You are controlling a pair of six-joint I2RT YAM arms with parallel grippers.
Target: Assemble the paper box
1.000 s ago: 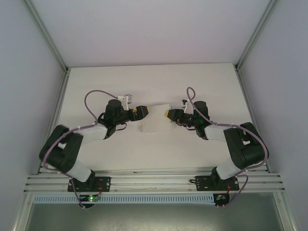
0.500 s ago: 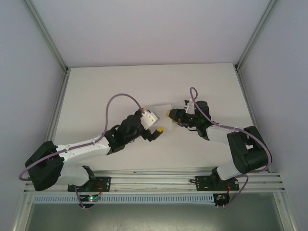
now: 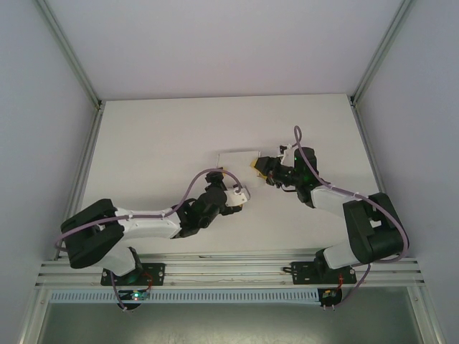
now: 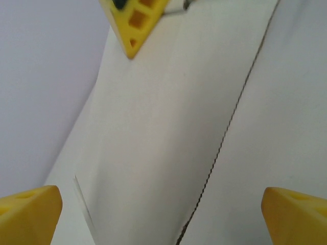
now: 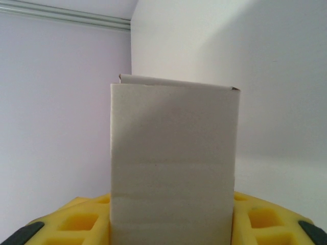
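The paper box [image 3: 235,159] is a small white card box held off the table near the middle. My right gripper [image 3: 258,166] is shut on its right end. In the right wrist view the paper box [image 5: 173,163] stands up between the two yellow fingers [image 5: 76,224], one flat panel facing the camera. My left gripper [image 3: 240,192] sits just in front of the box, pointing at it and open. In the left wrist view the left gripper [image 4: 163,219] has its yellow tips far apart, with a box panel [image 4: 168,127] between and beyond them. A right fingertip [image 4: 134,20] shows at the top.
The white table [image 3: 143,136] lies inside a frame of grey walls with aluminium posts. A rail [image 3: 229,269] carrying both arm bases runs along the near edge. The left arm's purple cable [image 3: 197,179] loops just left of the box.
My left arm has left the box's left end, swung back toward the near side and come in below the box, jaws still open. The right gripper has carried the box slightly back and right.
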